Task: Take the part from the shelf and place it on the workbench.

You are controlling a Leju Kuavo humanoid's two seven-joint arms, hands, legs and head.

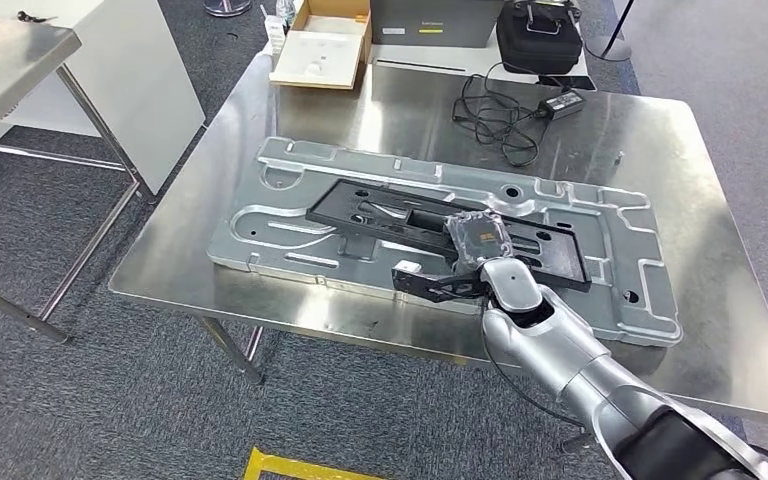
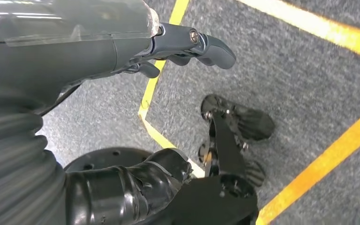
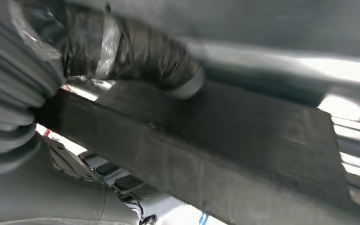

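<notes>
While right hand (image 1: 460,270) fingers grasp black part (image 1: 440,225), part is held just above workbench (image 1: 660,130) plate

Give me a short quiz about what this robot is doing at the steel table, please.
1. True or false: the right hand is on the black part.
2. What is the black part held just above? A) the carpet B) the silver metal panel C) the cardboard box
3. Fill in: the left hand hangs over grey carpet marked with ______ lines.

Key:
1. True; it grips the part near its middle.
2. B; the panel itself rests on the workbench.
3. yellow
</notes>
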